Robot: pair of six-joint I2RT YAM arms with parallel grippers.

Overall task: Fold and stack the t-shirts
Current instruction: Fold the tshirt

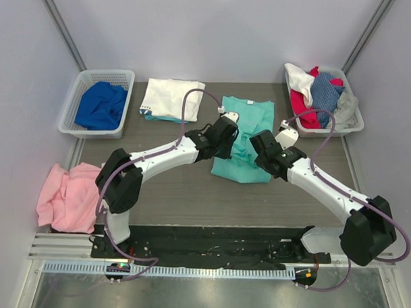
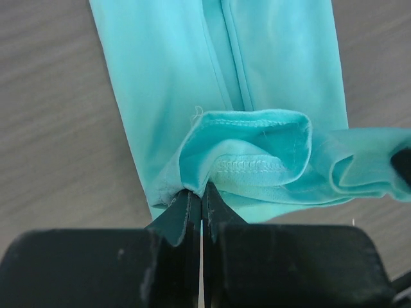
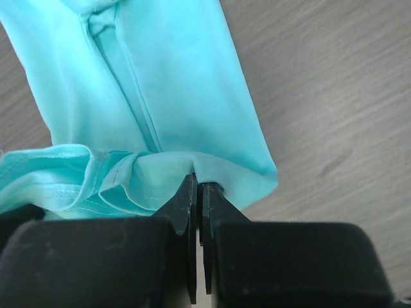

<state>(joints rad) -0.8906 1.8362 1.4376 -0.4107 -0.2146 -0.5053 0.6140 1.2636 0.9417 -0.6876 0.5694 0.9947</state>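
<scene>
Located a pink cloth [image 1: 65, 196] at the lower left of the overhead frame, beside the left arm's base. Located a white lattice basket [image 1: 71, 126] at upper left, containing a royal blue t-shirt [image 1: 102, 104]. Found a white t-shirt [image 1: 172, 95] folded flat just right of that basket, at upper centre.

Found the left gripper [image 2: 201, 192] just left of frame centre, with jaws clamped tight on the near hem of the mint-green t-shirt [image 1: 251, 115]. Saw, in the left wrist view, the stitched hem bunched and curled over directly above the fingertips. Found the garment at centre frame on the table [image 1: 190, 194], sides turned in to a narrow strip, near end raised and rumpled between the two arms. Found the right gripper [image 3: 198, 183] just right of centre, with jaws likewise pressed together on the opposite corner of the same hem.

Located a second basket [image 1: 355, 125] at upper right, filled with a heap of unfolded t-shirts [image 1: 322, 94] in red, white and blue-grey.

Judged the fabric light, thin and limp: no stiffness to hold a fold, prone to sagging between two pinch points and to sliding on itself. Judged the doubled, stitched hem corners the soundest hold. Advised even tension across both corners to avoid a twisted fold.
</scene>
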